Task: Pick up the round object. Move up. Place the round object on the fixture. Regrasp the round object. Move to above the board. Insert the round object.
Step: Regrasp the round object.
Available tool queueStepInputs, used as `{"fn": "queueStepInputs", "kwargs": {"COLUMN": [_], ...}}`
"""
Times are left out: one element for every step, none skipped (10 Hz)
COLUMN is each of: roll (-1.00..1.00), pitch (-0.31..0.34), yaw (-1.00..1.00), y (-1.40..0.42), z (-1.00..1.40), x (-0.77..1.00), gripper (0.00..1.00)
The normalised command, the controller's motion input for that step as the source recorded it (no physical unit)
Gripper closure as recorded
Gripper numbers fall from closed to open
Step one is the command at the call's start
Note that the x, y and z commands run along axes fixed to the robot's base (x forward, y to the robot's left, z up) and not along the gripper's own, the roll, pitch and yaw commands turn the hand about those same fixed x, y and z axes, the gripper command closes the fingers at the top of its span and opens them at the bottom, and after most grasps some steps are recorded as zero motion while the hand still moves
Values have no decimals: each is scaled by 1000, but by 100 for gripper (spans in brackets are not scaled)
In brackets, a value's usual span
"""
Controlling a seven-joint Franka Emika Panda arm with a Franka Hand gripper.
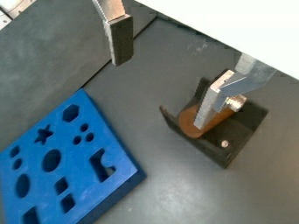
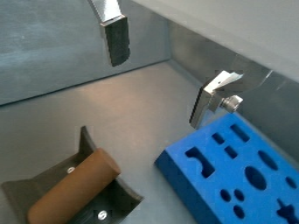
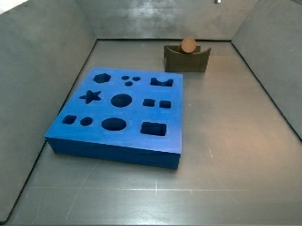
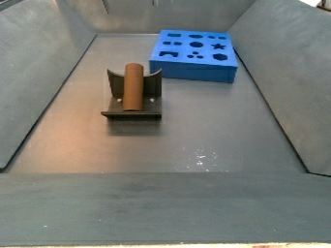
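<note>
— What are the fingers [image 1: 121, 39] doing in the wrist views?

— The gripper [image 1: 176, 66] is hanging high over the tabletop [image 1: 163, 166], its fingers spread wide and gripping nothing. In a wrist view one silver plate is showing its dark pad, and the other [image 1: 218, 98] is crossing in front of the fixture [image 1: 225, 131] without touching it. The round object [image 1: 190, 121] is lying in that fixture, and the board [image 1: 68, 162] is sitting apart from it.

— And from the wrist's other camera?

— The gripper [image 2: 163, 74] is again showing both fingers [image 2: 115, 39] far apart, empty air between them. The round object [image 2: 73, 188] is resting lengthwise in the fixture [image 2: 52, 179], with the board [image 2: 239, 171] nearby.

— The side views?

— The gripper is not appearing in either. In a side view the round object [image 3: 188, 44] is sitting in the fixture [image 3: 186, 60] near the far wall [image 3: 154, 18], behind the board [image 3: 118, 132]. In a side view the round object [image 4: 130, 84] is lying along the fixture [image 4: 132, 111], the board [image 4: 196, 56] well beyond it. Grey walls are sloping up around the grey tabletop [image 4: 155, 155].
</note>
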Motion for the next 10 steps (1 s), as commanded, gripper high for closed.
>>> {"fn": "queueStepInputs", "kwargs": {"roll": [1000, 1000, 1000, 1000, 1000, 1000, 1000, 1000, 1000, 1000], "pitch": [-10, -13, -20, -24, -30, -35, -41, -43, -49, -52], "yaw": [10, 10, 11, 11, 12, 12, 13, 13, 14, 15], "y": [-25, -28, -25, -24, -21, -21, -22, -20, -21, -19], "z": [13, 12, 11, 12, 10, 6, 5, 6, 8, 8], "x": [-41, -39, -37, -33, -28, -24, -19, -18, -15, -14], "gripper": [0, 0, 0, 0, 0, 0, 0, 0, 0, 0]}}
